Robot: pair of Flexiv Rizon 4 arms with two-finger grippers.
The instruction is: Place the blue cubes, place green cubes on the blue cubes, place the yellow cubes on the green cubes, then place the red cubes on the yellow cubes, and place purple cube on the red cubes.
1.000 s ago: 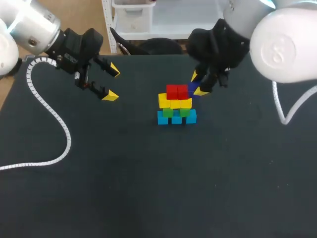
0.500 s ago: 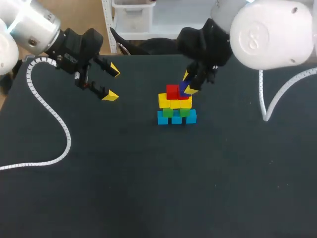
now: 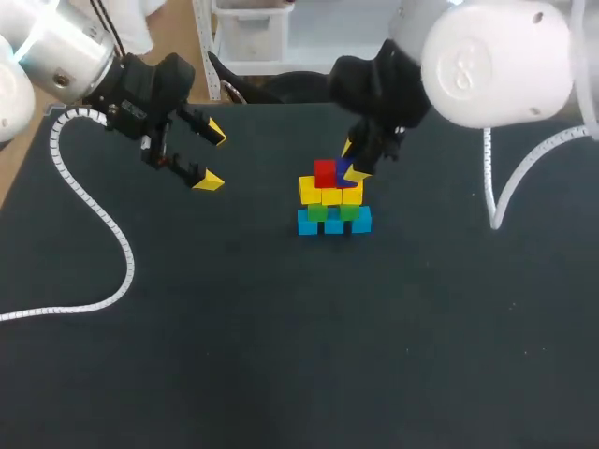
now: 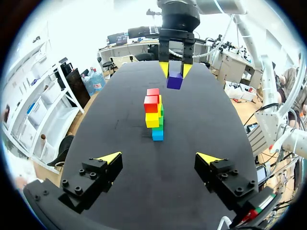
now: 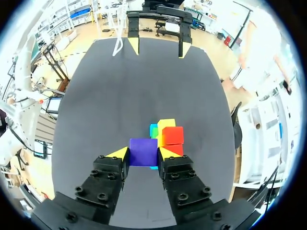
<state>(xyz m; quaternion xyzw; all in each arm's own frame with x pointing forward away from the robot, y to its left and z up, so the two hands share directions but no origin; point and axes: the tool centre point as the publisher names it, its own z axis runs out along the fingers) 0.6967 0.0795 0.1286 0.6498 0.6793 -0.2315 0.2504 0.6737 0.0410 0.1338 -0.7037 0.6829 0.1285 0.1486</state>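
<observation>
The purple cube [image 5: 143, 151] is up in the air, pinched from both sides by the yellow tips of the right end effector [image 3: 351, 164], which is clamped on it. It hangs just over the top of the little stack; from the head view it overlaps the 3 o'clock half of the red cubes [image 3: 325, 172], and from the left wrist view a sliver of gap shows between it and them, so it is not resting there. Under the red layer come the yellow cubes [image 3: 330, 194], then the green cubes [image 3: 332, 211], then the blue cubes [image 3: 334, 223] flat on the black table [image 3: 281, 355], a bit toward 12 o'clock from its middle. The right arm drops in on the stack from about 1 o'clock. Well apart from it, out toward 9 o'clock, the left end effector [image 3: 211, 156] hangs above the table with its fingers spread wide and nothing between them. A white coiled cable [image 3: 94, 215] trails across the table at that side.
</observation>
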